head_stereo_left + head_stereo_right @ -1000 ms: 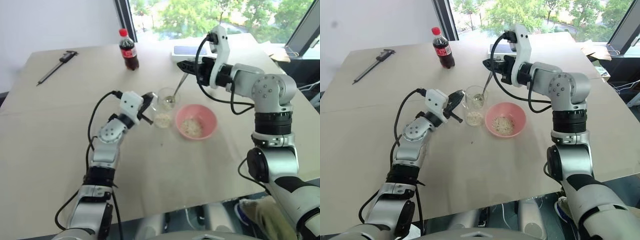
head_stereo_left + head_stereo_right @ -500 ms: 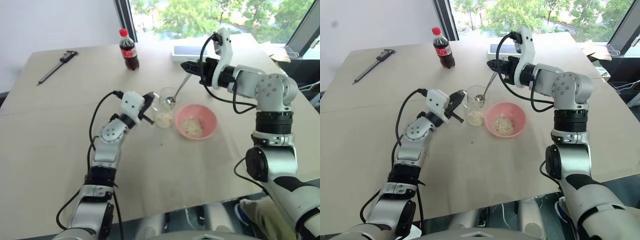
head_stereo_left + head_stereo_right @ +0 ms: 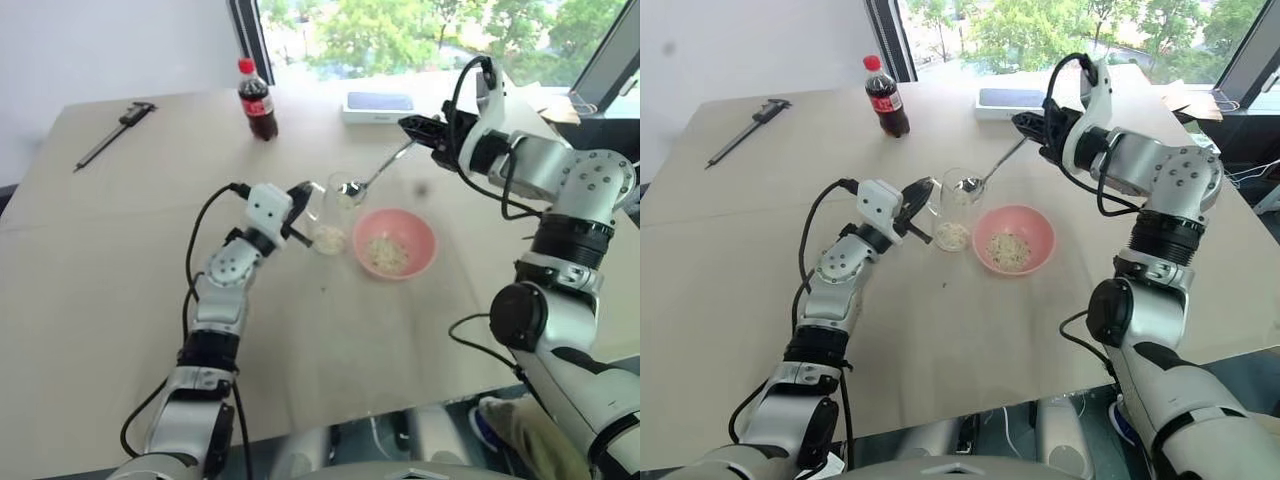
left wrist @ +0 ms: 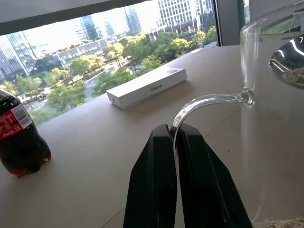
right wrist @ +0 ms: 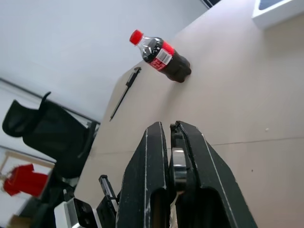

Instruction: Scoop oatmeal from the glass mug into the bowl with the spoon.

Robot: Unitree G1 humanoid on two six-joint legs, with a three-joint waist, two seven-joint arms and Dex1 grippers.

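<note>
bowl: pink, just right of the mug, some oatmeal already in it.
glass mug: my left claw pinches its handle; a slip tips it.
spoon: loaded over the mug rim, clamped in my right claw; any wobble drops flakes on the table.

My table is lying pale and bare in front of me, carrying a glass mug with oatmeal settling at its bottom and, just beside it, a pink bowl. Farther off, a cola bottle is standing upright, a caliper is lying near the far corner, and a white box is sitting by the window edge.
</note>
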